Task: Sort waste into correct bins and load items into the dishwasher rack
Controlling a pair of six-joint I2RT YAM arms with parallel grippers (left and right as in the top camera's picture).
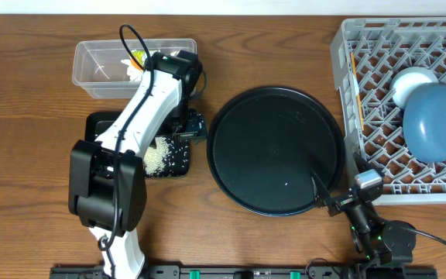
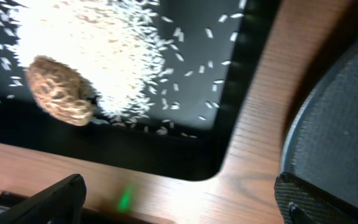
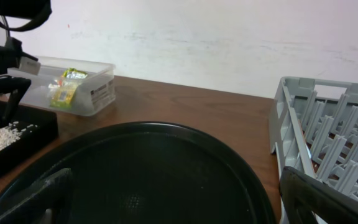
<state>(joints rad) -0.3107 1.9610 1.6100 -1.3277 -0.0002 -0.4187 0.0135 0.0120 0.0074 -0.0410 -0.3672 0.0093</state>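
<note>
Fingers (image 2: 48, 196) wide apart on left gripper (image 2: 182, 205) and right gripper (image 3: 179, 202); brown lump (image 2: 59, 91) beside rice (image 2: 104, 43), left wrist only.

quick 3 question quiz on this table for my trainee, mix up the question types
1. True or false: the dark blue plate sits in the grey rack.
2. Where is the rice? A: in the grey rack. B: in the shallow black tray. C: on the round black tray.
3. Fill in: the printed wrapper lies in the ____.
Key: 1 true; 2 B; 3 clear tub.
</note>
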